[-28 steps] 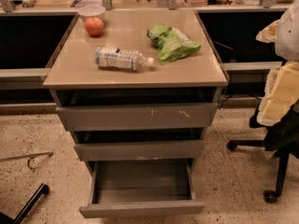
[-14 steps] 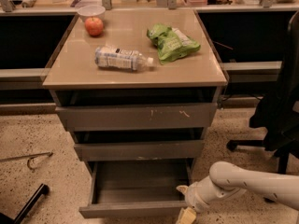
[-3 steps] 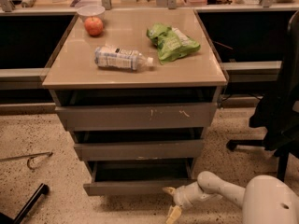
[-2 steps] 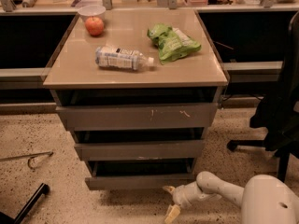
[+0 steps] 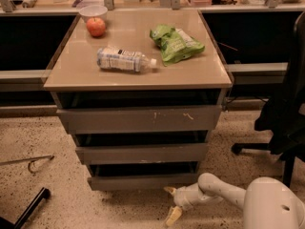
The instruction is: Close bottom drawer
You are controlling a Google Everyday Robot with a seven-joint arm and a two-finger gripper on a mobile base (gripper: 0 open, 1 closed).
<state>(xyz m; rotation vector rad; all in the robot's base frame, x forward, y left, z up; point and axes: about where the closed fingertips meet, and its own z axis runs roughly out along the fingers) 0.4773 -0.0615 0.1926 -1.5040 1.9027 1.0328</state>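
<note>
Camera view: the bottom drawer [image 5: 143, 182] has gone most of the way in. Nine seconds ago it stood fully pulled out with its shallow grey box open to sight. A second ago its front still stuck out past the drawer above. Now that low plain panel sits under the front edge of the desk [image 5: 190, 75], nearly in line with the middle drawer [image 5: 143, 153], and none of the box interior shows.

The gripper [image 5: 171, 203] hangs low by the floor, just below the drawer's panel, right of its middle. Its two fingers are spread apart and hold nothing. The upper fingertip [image 5: 169, 191] is at the panel's bottom edge, though I cannot tell whether it presses on the panel or sits just beside it.

I judge the close nearly finished. A dark slit remains above the panel, much like those above the other two drawers. A short final push would settle whether it is fully seated.

On the desk, the bottle [image 5: 125, 59], apple [image 5: 96, 26] and green bag [image 5: 175, 44] lie as they did.
</note>
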